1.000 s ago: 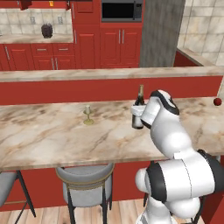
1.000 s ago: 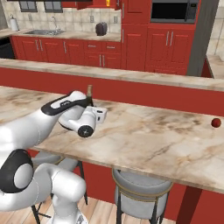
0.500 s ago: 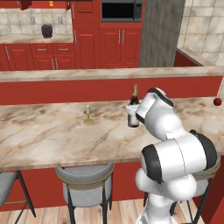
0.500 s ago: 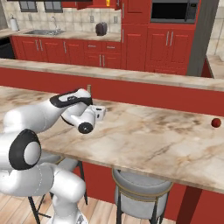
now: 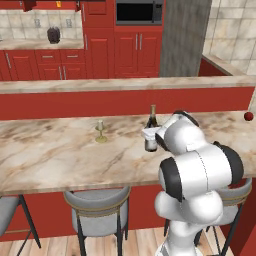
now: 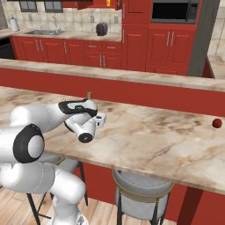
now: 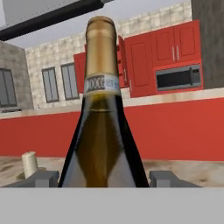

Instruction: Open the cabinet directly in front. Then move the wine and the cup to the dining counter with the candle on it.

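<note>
The bottle is held upright just above the surface, between the end effector fingers; candle left.

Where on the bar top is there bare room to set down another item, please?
The marbled counter lies bare left of the candle, and again between the gripper and the small red ball by the far end. It is crowded around the bottle, where gripper and candle stand close.
</note>
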